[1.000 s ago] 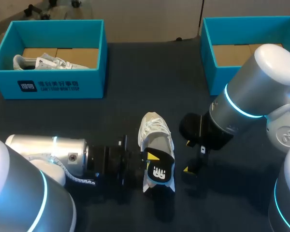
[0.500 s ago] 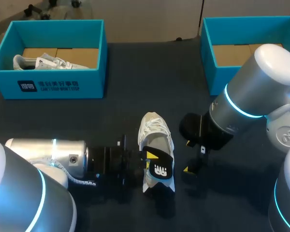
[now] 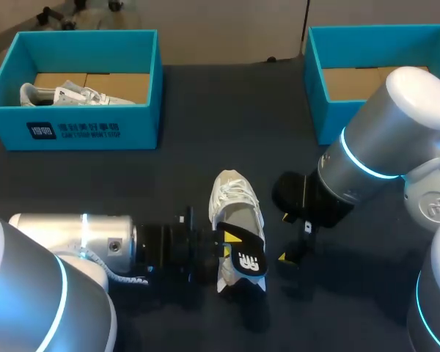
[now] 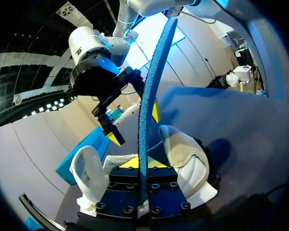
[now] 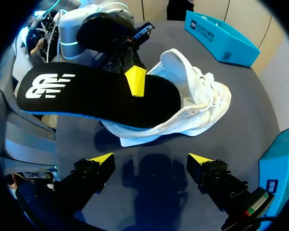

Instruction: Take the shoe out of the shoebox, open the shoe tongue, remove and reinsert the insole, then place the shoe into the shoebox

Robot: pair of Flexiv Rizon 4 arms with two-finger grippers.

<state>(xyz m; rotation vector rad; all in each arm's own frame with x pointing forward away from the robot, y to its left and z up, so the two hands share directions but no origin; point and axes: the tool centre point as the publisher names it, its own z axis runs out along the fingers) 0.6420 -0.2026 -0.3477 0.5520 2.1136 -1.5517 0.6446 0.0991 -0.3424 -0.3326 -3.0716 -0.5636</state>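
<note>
Insole (image 3: 243, 258) pinched by the left claw (image 3: 227, 243) over the heel of a white shoe (image 3: 235, 202) lying on the dark surface (image 3: 205, 132), right claw (image 5: 150, 161) spread just beside.

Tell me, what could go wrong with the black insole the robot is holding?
The left claw pinches the insole by one edge, so it might slip or flop. The white shoe lies loose on the table, and the open right claw isn't holding it, so pushing the insole in could shove it away.
</note>
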